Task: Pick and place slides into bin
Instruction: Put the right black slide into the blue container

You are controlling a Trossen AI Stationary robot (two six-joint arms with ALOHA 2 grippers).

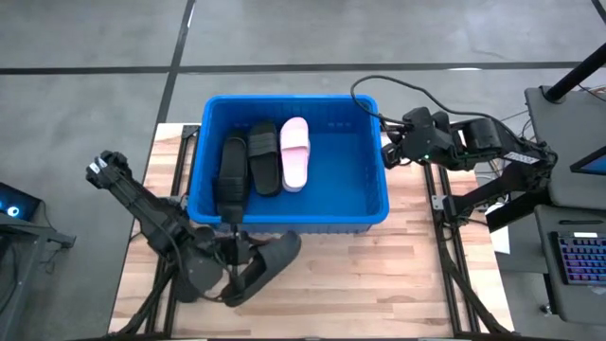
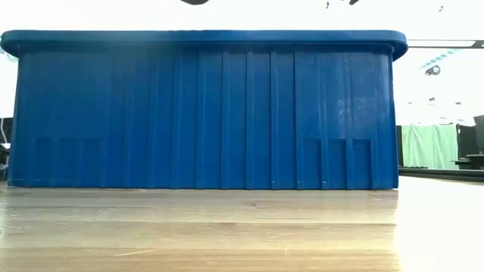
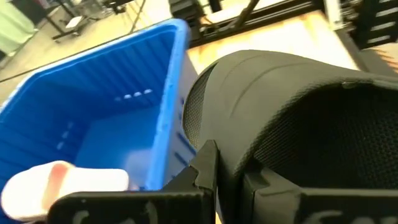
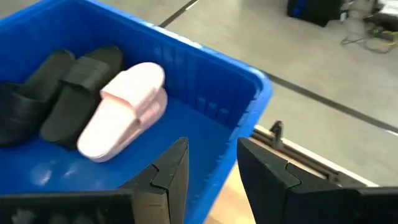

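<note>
Three slides (image 1: 265, 156) already inside bin (image 1: 374, 204), two black, one pink | left gripper (image 1: 248, 268) just outside bin's near wall, gripping black slide (image 1: 270, 260) | lift above rim, then drop inside | right gripper (image 4: 208, 171) beside bin's right wall, empty, narrow gap

Overall light: bright, even, soft shadows on the pale wooden table (image 1: 379, 275).
Backlight: low view's background blown out white at 12 and 3 o'clock behind the large bright blue plastic bin (image 2: 204, 113).
Glare: sheen on the table's front boards.
Blur: left wrist view soft; the black slip-on slide (image 3: 292, 124) close and unfocused, the pale pink slide (image 3: 62, 183) smeared at 8 o'clock.
Sharpest: high view.
</note>
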